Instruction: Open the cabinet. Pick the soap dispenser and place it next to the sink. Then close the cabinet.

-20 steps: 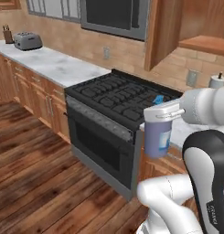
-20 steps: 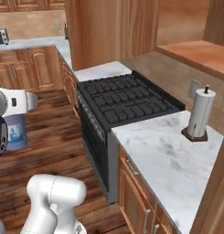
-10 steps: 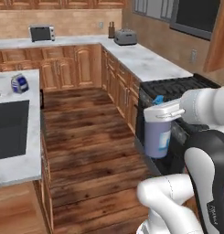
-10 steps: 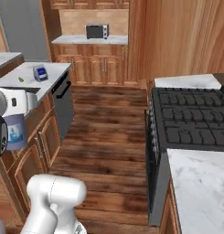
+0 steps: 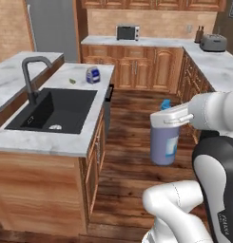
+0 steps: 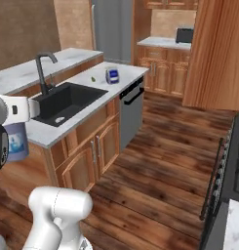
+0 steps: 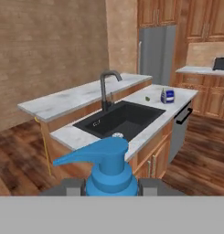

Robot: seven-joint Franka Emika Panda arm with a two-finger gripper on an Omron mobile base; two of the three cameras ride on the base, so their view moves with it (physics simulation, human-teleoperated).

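Note:
My gripper (image 5: pixel 168 118) is shut on the soap dispenser (image 5: pixel 164 143), a lavender bottle with a pale blue label, blue collar and blue pump top. I hold it upright in the air over the wooden floor, to the right of the kitchen island. It also hangs at the left edge of the right base view as the soap dispenser (image 6: pixel 15 141). Its blue pump top (image 7: pixel 107 165) rises between my fingertips in the hand view. The black sink (image 5: pixel 52 110) with a dark faucet (image 5: pixel 30 72) lies in the island's marble counter (image 5: pixel 46 141), ahead and to the left. Wooden cabinets are in view under the island's counter and along the back wall.
A small blue-and-white carton (image 5: pixel 92 75) stands on the island beyond the sink. A dishwasher (image 6: pixel 131 108) fronts the island's far end. A counter with a toaster (image 5: pixel 212 42) runs along the right, the stove (image 6: pixel 227 168) is at the right, and a fridge (image 7: pixel 157 49) stands behind.
The whole picture has swung from the stove to the island with the sink, so the base has turned. The soap dispenser stays in my shut gripper, in the same spot in the views.

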